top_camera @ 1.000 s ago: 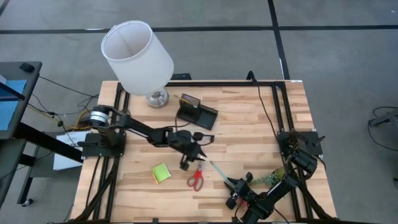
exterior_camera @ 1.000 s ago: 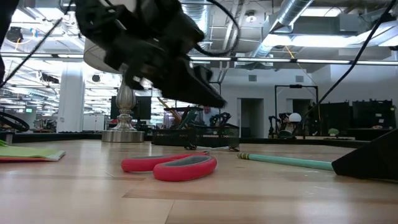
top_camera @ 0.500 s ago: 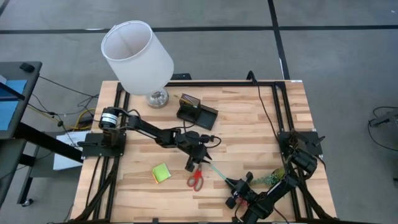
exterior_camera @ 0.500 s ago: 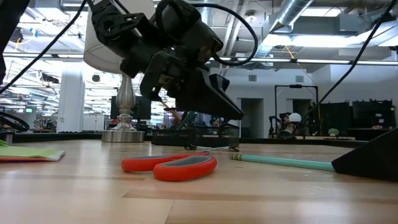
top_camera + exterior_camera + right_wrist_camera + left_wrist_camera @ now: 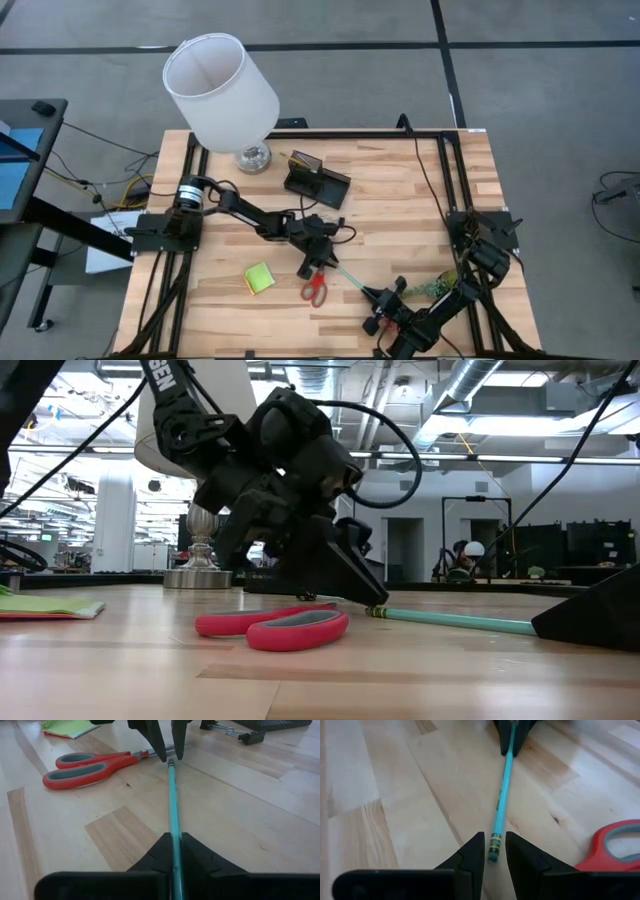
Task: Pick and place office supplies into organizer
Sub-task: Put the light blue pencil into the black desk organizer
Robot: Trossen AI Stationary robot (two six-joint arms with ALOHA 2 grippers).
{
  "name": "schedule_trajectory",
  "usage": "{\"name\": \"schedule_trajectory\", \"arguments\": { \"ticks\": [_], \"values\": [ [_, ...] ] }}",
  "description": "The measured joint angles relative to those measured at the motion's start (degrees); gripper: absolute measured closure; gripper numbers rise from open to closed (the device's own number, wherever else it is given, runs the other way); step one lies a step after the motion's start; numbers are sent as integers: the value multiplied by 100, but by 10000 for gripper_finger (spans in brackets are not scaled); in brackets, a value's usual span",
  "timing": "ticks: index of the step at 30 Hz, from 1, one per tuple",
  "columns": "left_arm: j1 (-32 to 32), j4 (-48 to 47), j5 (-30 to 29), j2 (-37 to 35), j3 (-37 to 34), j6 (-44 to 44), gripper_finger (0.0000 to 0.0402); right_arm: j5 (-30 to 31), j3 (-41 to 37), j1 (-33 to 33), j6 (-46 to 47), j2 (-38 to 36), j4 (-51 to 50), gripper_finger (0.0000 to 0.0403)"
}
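Note:
A teal pencil lies flat on the wooden table, running from the middle toward the near right. My right gripper is shut on its near-right end. My left gripper has come down at the other end. It is open, with a finger on either side of the eraser tip and a thin gap at each side. Red-handled scissors lie just near of the pencil, and a lime-green sticky-note pad lies to their left. The black organizer stands at the far middle. My right gripper pinches the pencil's shaft between its two fingers, close to the end that points to the table's near right. The fingers come slanting down from the near right and run along the pencil. The rest of the pencil lies on the table.
A white-shaded lamp stands at the far left beside the organizer. A small green spiky plant sits by my right arm. A small black clip lies on the table beyond the pencil. Bare wood lies at the right and the near left.
My left gripper has come down and toward the near right, from above the scissors' blades to the table at the pencil's eraser end. Its fingers now straddle that end.

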Motion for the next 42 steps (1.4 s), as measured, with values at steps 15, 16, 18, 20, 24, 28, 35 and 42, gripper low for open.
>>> {"name": "schedule_trajectory", "arguments": {
  "ticks": [15,16,18,20,24,28,35,42],
  "values": [
    [-22,-371,-98,-11,11,7,331,-22,4,-4,4,0,13,381],
    [-30,-373,-107,-11,11,9,331,-21,4,-4,4,0,11,387],
    [-59,-382,-122,-13,11,7,331,-20,4,-11,4,-2,9,393],
    [-85,-373,-134,-13,11,2,331,-11,7,-32,4,-2,11,393],
    [-135,-339,-243,-13,9,0,331,-10,9,-99,4,-2,15,379],
    [-156,-500,-293,-21,9,-24,355,-9,7,-116,-1,-2,17,377],
    [-166,-618,-443,-35,13,-13,390,34,4,-103,-46,-3,26,384],
    [-175,-503,-546,-24,9,61,398,56,7,-114,-124,4,82,326]
  ]
}}
